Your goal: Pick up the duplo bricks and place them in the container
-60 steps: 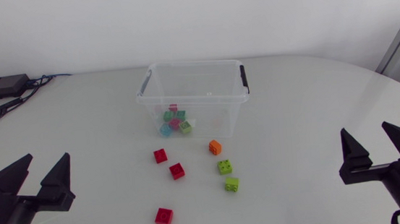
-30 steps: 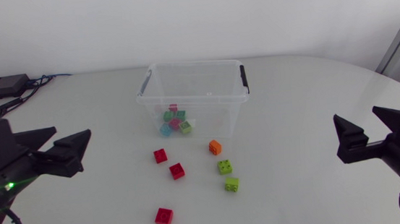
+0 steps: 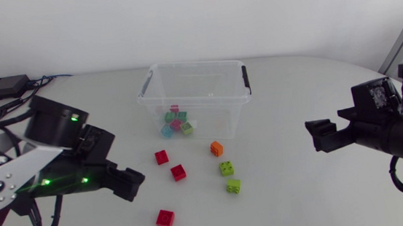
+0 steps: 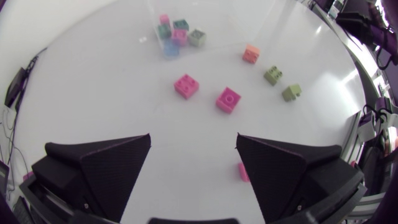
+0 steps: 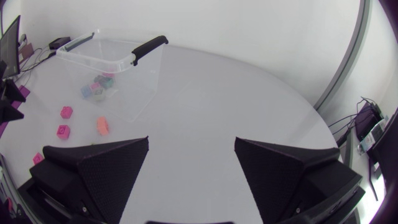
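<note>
Red, orange and green duplo bricks point(image 3: 178, 173) lie loose on the white table point(image 3: 288, 98) at mid-frame, just below the clear container point(image 3: 193, 100), which holds several more. The left gripper point(image 3: 131, 183) hangs left of the red ones, fingers spread. The right gripper point(image 3: 320, 135), fingers also apart, sits well right.

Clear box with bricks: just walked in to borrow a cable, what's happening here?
Plastic bricks are being collected into the clear plastic container. A few coloured bricks lie inside; three red bricks, one orange brick and two green bricks lie loose on the table before it. The robot's left gripper hangs open near the red ones; the right gripper, also open, is off to the side.
</note>
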